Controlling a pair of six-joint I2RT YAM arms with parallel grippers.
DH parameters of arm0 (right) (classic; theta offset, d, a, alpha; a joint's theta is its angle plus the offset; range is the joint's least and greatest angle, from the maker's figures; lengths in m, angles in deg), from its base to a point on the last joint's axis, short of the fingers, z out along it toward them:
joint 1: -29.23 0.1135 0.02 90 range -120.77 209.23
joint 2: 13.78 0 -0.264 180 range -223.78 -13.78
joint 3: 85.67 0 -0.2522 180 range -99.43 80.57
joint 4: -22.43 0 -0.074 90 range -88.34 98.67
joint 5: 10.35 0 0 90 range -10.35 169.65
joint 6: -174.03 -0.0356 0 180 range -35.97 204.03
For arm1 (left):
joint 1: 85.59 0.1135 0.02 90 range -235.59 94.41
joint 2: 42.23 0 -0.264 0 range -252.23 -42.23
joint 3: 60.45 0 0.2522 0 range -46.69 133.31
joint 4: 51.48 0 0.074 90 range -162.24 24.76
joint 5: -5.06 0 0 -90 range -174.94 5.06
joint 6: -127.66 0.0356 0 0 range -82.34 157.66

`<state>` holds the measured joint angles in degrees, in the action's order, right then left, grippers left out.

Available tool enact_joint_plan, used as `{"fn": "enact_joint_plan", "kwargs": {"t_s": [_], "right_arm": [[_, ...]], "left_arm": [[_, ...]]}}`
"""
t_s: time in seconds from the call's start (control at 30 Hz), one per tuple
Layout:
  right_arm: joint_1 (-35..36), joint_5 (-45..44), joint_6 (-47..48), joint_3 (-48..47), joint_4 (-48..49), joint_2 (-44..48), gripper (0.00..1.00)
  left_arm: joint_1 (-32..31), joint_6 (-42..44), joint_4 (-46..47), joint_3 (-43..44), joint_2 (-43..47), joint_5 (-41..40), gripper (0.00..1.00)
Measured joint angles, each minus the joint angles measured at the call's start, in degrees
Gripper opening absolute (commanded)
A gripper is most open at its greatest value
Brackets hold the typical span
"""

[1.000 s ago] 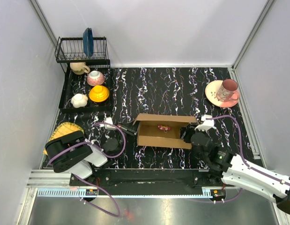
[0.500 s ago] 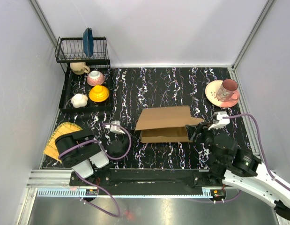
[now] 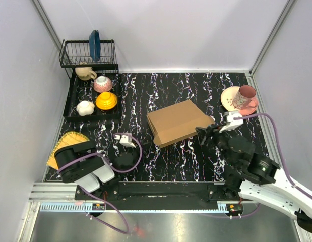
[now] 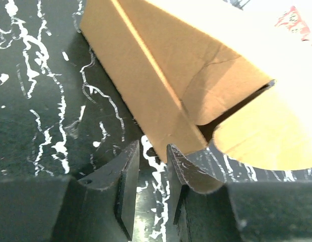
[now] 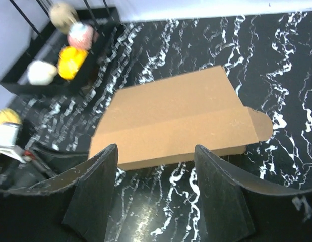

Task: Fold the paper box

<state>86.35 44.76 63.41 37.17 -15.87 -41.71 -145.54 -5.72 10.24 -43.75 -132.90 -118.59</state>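
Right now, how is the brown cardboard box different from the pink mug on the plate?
The flat brown cardboard box is far bigger than the pink ceramic mug. The box lies low on the black marbled table; the mug stands up on a round pink plate. The box is plain brown; the mug is pink. Neither is being gripped.

Right gripper [image 5: 154, 149] jaws spread wide, nothing between them. Closed paper box [image 5: 171, 118] lies flat just ahead of the fingertips on the black marbled table [image 5: 276, 65], rounded tab sticking out at its right end. Far ahead-left: black tray [image 5: 24, 85] with yellow bowl [image 5: 72, 59] and pink cup [image 5: 81, 34].
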Motion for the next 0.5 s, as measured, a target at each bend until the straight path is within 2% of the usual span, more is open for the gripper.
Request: {"fn": "enact_joint_plan", "kwargs": {"t_s": [0.2, 0.27, 0.33, 0.4, 0.5], "right_arm": [[-0.1, -3.3, 3.4, 0.6, 3.9, -11.8, 0.63], [-1.9, -3.2, 3.9, 0.4, 5.5, -17.3, 0.6], [-6.1, -0.8, 3.4, 0.4, 6.9, -22.9, 0.56], [-11.6, 2.4, 2.4, 1.0, 8.0, -27.0, 0.52], [-16.8, 6.2, 1.4, 2.2, 10.1, -30.5, 0.48]], "left_arm": [[-1.4, -0.2, -1.0, 0.0, 8.5, 0.5, 0.31], [-2.2, -0.3, -2.1, -0.1, 16.2, 0.7, 0.31], [-3.3, -0.1, -7.9, 0.0, 28.3, 0.5, 0.31], [-4.1, 0.6, -17.1, 0.1, 41.4, -0.1, 0.31], [-4.2, 3.2, -30.1, 0.0, 55.2, -2.7, 0.32]]}}
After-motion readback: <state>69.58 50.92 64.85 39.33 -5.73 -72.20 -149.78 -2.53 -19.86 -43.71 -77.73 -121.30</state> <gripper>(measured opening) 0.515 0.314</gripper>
